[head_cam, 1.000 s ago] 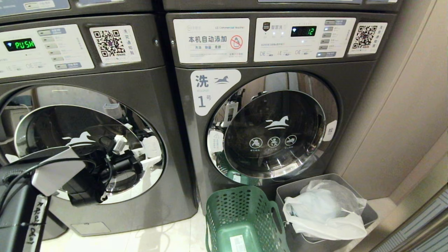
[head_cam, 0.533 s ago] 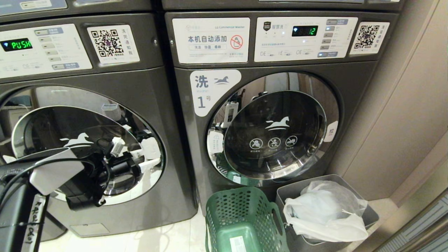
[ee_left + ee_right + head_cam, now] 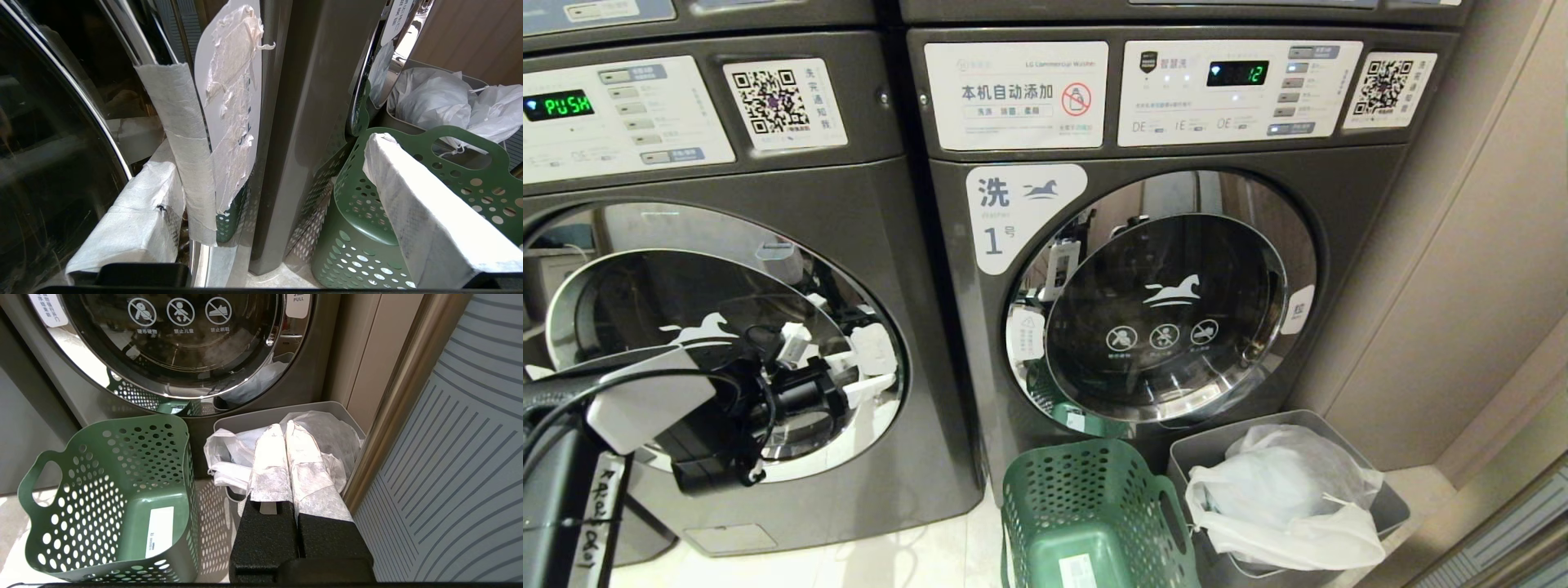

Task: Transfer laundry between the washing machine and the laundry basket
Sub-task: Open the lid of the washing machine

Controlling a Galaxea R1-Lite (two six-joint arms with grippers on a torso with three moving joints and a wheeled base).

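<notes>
Laundry could not be made out in any view. The left gripper (image 3: 261,228) was held wide open against the right edge of the washing machine (image 3: 768,457) door, one wrapped finger (image 3: 135,228) at the chrome rim and the other (image 3: 429,228) seen over the laundry basket (image 3: 1086,523). The basket was set on the floor before the machine labelled "1" (image 3: 1143,245), just beside a grey bin (image 3: 1388,498) filled with a white bag (image 3: 1282,490). The right gripper (image 3: 286,433) was closed on nothing, hung above that bin.
</notes>
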